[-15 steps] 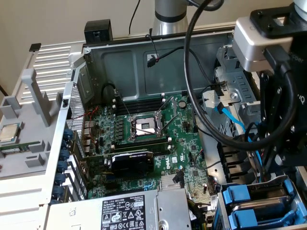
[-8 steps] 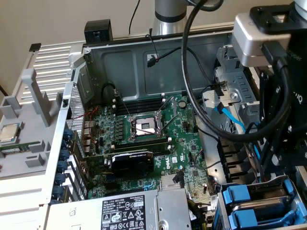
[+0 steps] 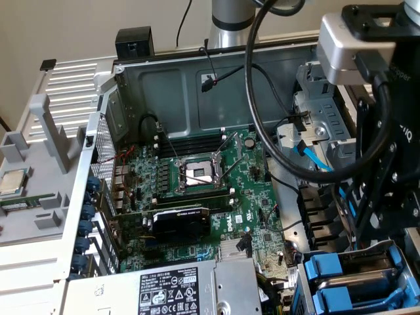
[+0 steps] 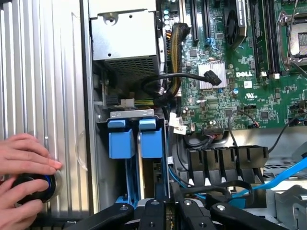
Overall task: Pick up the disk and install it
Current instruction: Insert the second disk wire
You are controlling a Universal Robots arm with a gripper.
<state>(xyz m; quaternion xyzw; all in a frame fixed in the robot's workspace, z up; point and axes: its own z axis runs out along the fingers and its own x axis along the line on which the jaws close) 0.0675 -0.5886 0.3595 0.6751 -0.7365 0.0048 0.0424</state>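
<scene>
Two blue-fronted carriers [image 4: 121,143] [image 4: 151,141] stand side by side in the drive cage [image 4: 132,114] at the case's corner. They also show in the exterior view as blue carrier fronts [image 3: 331,270] at the lower right. The disk's silver body is hidden, and I cannot tell which carrier holds it. My gripper [image 4: 168,211] hangs over the cage's inner end, in line with the carrier nearer the motherboard, fingers close together and shut. Whether anything sits between them does not show. In the exterior view the gripper [image 3: 362,226] stands just above the cage.
A person's hand [image 4: 24,158] rests on a black round knob [image 4: 33,188] on the ribbed outer panel. The green motherboard [image 3: 210,190], the grey power-supply box [image 3: 177,289], black cables [image 3: 275,98] and a blue data cable [image 4: 283,177] crowd the case around the cage.
</scene>
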